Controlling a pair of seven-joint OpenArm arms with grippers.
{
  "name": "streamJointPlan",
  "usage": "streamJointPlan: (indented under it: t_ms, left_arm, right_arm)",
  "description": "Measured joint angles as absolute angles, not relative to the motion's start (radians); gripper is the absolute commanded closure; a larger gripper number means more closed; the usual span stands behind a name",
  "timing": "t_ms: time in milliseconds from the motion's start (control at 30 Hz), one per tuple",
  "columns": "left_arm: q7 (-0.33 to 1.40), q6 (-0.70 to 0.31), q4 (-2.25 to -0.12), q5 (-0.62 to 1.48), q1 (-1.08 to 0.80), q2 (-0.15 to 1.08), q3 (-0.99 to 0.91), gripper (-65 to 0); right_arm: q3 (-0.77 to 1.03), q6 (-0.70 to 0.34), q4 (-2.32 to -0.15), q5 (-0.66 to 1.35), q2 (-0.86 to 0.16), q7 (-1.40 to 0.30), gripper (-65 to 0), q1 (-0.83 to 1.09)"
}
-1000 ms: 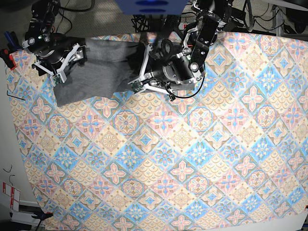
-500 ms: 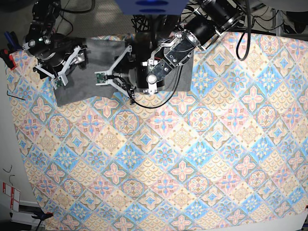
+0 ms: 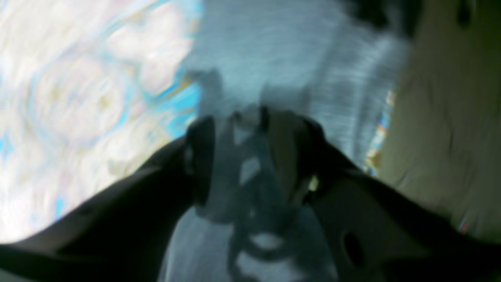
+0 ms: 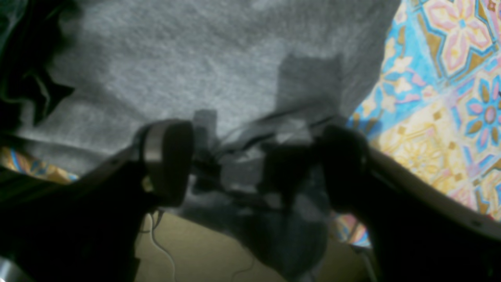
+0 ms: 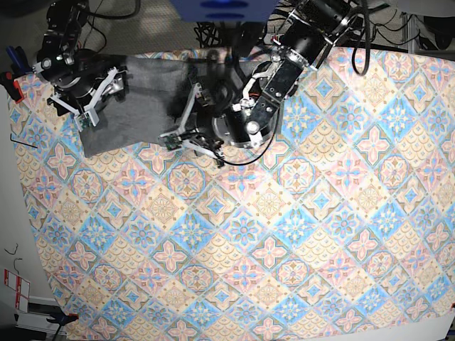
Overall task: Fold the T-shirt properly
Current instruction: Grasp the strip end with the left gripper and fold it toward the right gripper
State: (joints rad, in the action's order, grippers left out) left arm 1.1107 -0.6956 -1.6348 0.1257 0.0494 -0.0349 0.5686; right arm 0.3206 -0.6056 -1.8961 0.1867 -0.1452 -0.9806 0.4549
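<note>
The grey T-shirt (image 5: 142,99) lies in a folded, roughly rectangular shape at the far left corner of the patterned tablecloth (image 5: 284,234). My left gripper (image 5: 190,124) hovers over the middle of the shirt's lower edge. The left wrist view is blurred but shows the left gripper (image 3: 248,156) with its jaws apart and the T-shirt (image 3: 254,51) visible through the gap. My right gripper (image 5: 103,98) stands wide open over the shirt's left end. In the right wrist view the right gripper (image 4: 256,164) spreads above the T-shirt (image 4: 195,70) with nothing pinched.
The shirt sits close to the table's back edge, with cables and arm bases just behind it. Beige floor (image 3: 450,117) shows past that edge, and the floor (image 4: 203,250) also appears below the right gripper. The tablecloth stretches forward and to the right.
The left arm swung across the shirt toward the right arm and is still moving, now over the middle of the shirt's lower edge, and its jaws have parted. Grey cloth seen right of that arm earlier is still there. The right arm held still.
</note>
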Motion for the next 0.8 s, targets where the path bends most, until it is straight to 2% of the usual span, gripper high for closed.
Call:
streamJointPlan:
  t_ms: [133, 300, 500, 800]
  left_arm:
    - [1.095, -0.703, -1.786, 0.129, -0.038, 0.01, 0.44, -27.2]
    - [1.093, -0.699, -1.922, 0.124, -0.117, 0.118, 0.301, -27.2]
    - [1.09, -0.699, -1.93, 0.132, -0.186, 0.144, 0.146, -27.4]
    - [1.091, -0.7, -1.931, 0.135, -0.28, 0.195, 0.084, -27.7]
  right_arm:
    - [0.325, -0.607, -1.896, 0.187, -0.142, -0.981, -50.7, 0.446]
    - [0.442, -0.602, -1.897, 0.187, -0.097, -0.974, -50.7, 0.418]
    - [0.459, -0.607, -1.897, 0.191, -0.097, -0.973, -50.8, 0.398]
    - [0.465, -0.605, -1.893, 0.187, -0.1, -0.98, -51.0, 0.313]
